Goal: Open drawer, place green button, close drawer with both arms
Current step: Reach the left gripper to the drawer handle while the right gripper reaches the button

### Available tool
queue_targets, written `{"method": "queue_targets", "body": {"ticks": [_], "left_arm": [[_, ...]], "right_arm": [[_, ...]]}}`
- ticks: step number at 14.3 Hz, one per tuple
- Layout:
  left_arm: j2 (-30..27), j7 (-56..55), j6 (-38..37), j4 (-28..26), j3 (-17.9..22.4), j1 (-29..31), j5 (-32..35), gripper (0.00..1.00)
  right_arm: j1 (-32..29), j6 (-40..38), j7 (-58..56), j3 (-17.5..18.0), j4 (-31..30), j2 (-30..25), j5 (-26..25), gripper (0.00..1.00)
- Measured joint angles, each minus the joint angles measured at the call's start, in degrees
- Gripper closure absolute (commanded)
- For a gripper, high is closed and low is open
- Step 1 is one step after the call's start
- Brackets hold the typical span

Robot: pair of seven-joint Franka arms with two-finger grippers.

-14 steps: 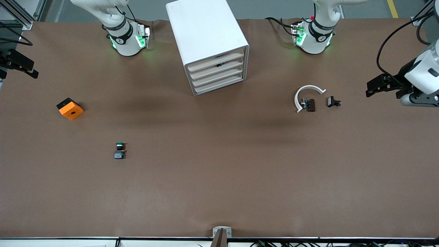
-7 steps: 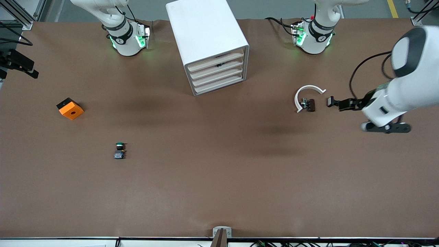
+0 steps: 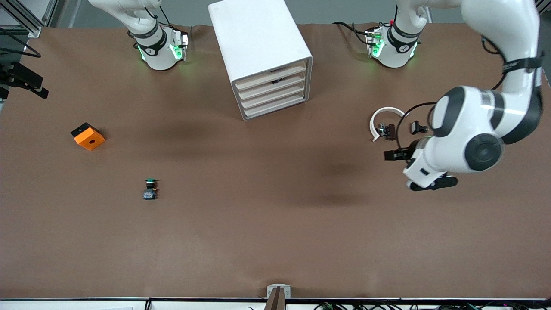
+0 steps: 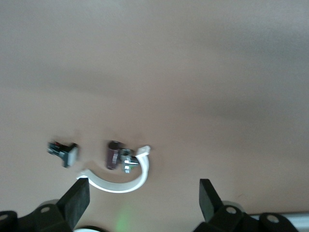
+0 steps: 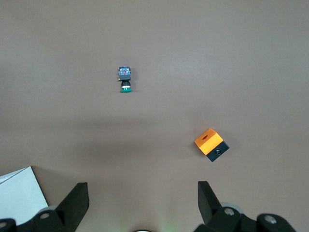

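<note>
A robotics lab or test bench: two white robot arms (image 3: 473, 129) are bolted along one edge of a brown-covered table (image 3: 275, 241), green lights glow at their bases, cables trail off the table's corners, and aluminium framing (image 3: 26, 17) stands at one corner.

the cabinet (image 3: 262, 56) stood between the two arm bases. the button (image 3: 150, 189) lay toward the right arm's end, nearer the front camera than the cube (image 3: 88, 136). the arc (image 3: 384, 120) and two small parts (image 3: 418, 127) lay toward the left arm's end, well apart from the cabinet.
</note>
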Motion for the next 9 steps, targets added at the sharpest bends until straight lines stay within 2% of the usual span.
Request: {"method": "queue_targets", "body": {"ticks": [3, 9], "left_arm": [[3.8, -10.11, 0.21, 2.02, -0.11, -4.18, -4.37, 0.0], [6.02, -28.11, 0.08, 2.84, -0.12, -5.76, -22.71, 0.0]], "right_arm": [[-0.01, 0.22, 0.0, -0.05, 0.0, 0.0, -0.01, 0.0], [-0.17, 0.39, 0.01, -0.41, 0.55, 0.16, -0.06, 0.0]]}}
